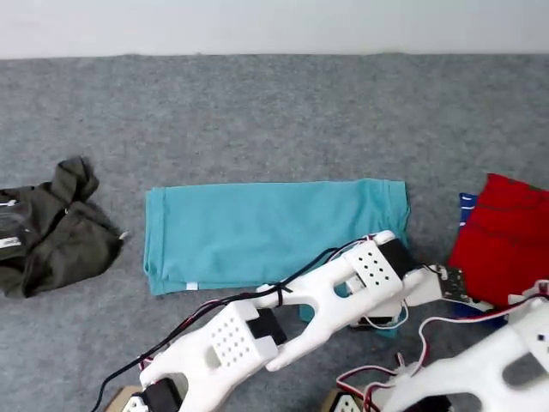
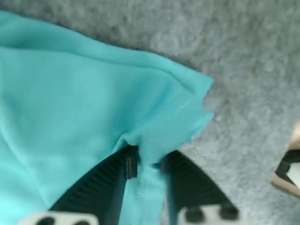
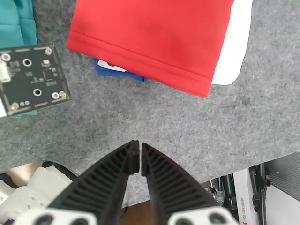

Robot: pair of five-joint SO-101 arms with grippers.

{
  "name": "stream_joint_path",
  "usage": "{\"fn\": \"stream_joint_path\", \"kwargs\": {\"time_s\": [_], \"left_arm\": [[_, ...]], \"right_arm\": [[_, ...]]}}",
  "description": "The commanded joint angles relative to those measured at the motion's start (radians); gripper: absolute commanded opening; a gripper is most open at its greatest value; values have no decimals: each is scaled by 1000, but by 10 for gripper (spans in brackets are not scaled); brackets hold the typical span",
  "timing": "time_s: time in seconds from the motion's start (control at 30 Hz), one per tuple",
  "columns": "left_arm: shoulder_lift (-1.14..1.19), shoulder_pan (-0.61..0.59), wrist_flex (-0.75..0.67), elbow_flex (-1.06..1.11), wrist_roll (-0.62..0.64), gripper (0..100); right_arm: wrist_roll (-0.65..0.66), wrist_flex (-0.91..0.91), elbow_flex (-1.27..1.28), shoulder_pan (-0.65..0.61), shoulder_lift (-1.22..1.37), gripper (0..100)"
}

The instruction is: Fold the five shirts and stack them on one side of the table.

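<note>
A: Centrally on the grey table, the teal shirt lies folded lengthwise, and the left gripper pinches its near corner. Probably best to lift high and carry straight across, keeping the edges aligned.

B: Right wrist view adds the red shirt atop the stack, with the right gripper closed on nothing.

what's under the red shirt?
A blue garment and a white garment stick out from under the red shirt. Whatever else lies beneath is covered.
</note>
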Motion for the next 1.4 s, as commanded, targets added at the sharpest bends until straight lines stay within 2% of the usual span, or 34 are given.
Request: {"fn": "stream_joint_path", "kwargs": {"time_s": [0.0, 0.27, 0.63, 1.03, 1.1, 1.23, 1.37], "left_arm": [[11, -11, 15, -76, 3, 15], [-44, -41, 110, -228, -3, 14], [-57, -178, 104, -390, -3, 14], [-55, -316, 23, -389, -3, 17], [-55, -333, 11, -389, -3, 41], [-37, -367, -3, -384, 6, 157], [48, -394, -5, -390, 12, 178]], "right_arm": [[31, 39, -6, 10, -28, 13], [31, 39, -6, 10, -28, 13], [31, 39, -6, 10, -28, 13], [31, 39, -6, 10, -21, 13], [31, 39, -5, 10, -21, 13], [31, 39, -5, 10, -19, 13], [31, 39, -5, 10, -19, 13]]}}
